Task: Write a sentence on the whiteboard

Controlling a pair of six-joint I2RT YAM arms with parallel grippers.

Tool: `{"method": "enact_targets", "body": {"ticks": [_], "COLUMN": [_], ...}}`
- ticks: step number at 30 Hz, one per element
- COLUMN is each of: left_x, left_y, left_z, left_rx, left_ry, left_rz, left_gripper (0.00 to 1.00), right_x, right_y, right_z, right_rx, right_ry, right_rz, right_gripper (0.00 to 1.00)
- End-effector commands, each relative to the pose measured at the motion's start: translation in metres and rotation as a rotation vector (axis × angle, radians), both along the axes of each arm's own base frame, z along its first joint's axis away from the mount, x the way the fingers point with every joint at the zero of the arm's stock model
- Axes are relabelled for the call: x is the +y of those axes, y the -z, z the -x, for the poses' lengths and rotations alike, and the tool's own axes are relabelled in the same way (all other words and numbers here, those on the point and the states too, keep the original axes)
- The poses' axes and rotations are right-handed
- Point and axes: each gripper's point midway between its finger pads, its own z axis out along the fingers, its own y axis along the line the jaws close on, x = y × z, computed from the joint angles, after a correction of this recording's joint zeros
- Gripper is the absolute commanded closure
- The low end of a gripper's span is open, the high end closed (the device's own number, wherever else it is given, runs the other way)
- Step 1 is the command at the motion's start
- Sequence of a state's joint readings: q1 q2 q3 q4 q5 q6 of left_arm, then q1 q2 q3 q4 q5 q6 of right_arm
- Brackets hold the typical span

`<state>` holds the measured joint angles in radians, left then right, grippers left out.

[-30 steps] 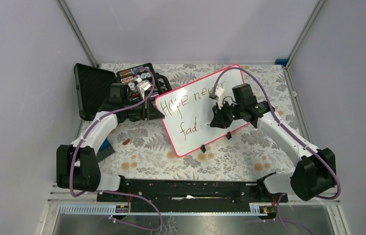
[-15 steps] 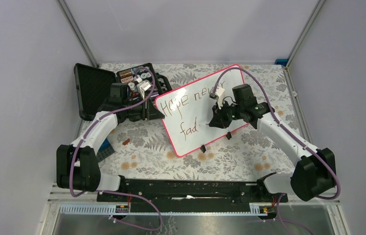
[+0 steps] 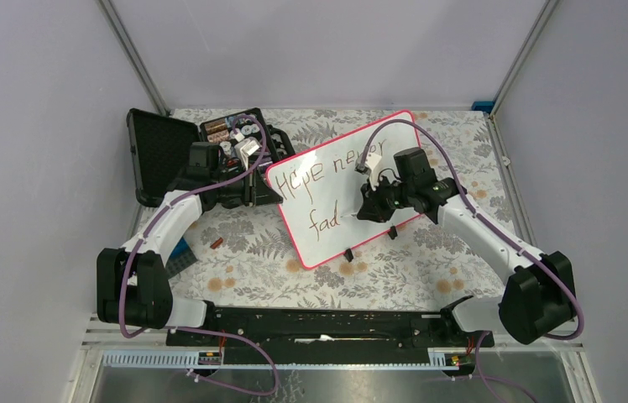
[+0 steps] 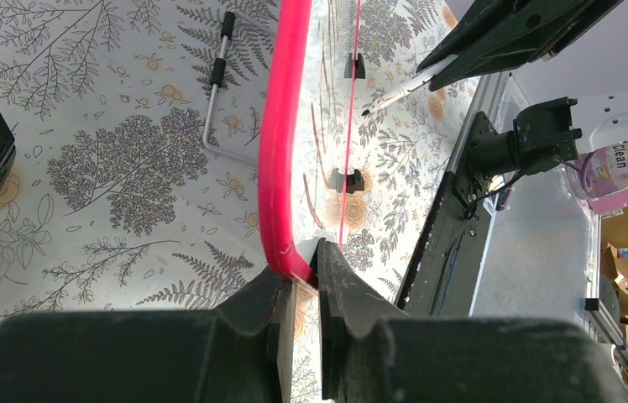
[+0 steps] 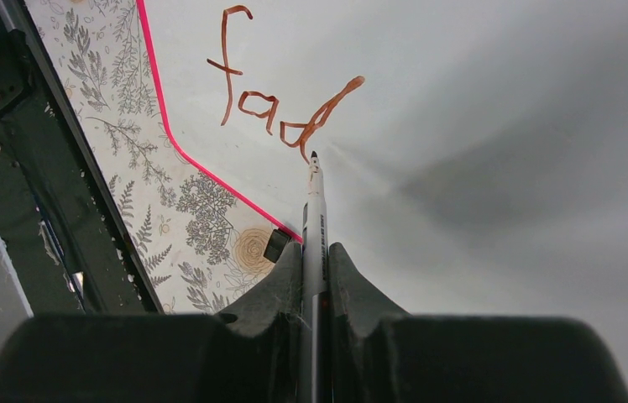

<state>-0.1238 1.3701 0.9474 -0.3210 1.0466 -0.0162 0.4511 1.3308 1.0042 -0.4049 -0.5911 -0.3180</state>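
Whiteboard point(image 3: 340, 200) — mid-table point(image 3: 243, 252), set askew, pink rim. Sentence point(image 3: 315, 172) — brown script in two lines, "Hope never" above and "fad" below, unfinished. Left fingers point(image 4: 340, 290) — clamped tight on the board's rim at its left edge. Right fingers point(image 5: 277, 290) — closed around a marker point(image 5: 315, 218), its tip touching the board just below the "d". Black case point(image 3: 159, 151) — open, far-left corner.

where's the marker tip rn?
Right wrist view: the marker, clamped in the right gripper, has its tip at the foot of the "d" in fad on the whiteboard. Top view: mid-board, second line.
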Motion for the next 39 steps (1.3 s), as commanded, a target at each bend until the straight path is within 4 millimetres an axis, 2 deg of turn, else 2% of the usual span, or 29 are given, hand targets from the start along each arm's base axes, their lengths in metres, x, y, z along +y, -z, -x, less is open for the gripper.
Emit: {"method": "enact_targets", "body": {"ticks": [1, 15, 31, 39], "left_x": [-0.006, -0.006, -0.007, -0.007], "left_y": [0.001, 0.003, 0.003, 0.003], "left_z": [-0.006, -0.007, -0.007, -0.007], "left_rx": [-0.092, -0.088, -0.088, -0.086], "left_ry": [0.036, 0.038, 0.038, 0.039], "left_rz": [-0.040, -0.041, -0.041, -0.042], "left_gripper": [1.00, 1.00, 1.00, 1.00], "right_x": [0.006, -0.001, -0.032, -0.029], "right_y": [0.003, 0.014, 0.004, -0.003], "right_z": [-0.004, -0.018, -0.033, -0.037], "right_rx": [-0.027, -0.049, -0.095, -0.098], "right_ry": [-0.014, 0.043, 0.104, 0.102], "right_rz": [0.008, 0.065, 0.098, 0.078], "right_gripper": [1.00, 1.00, 1.00, 1.00]}}
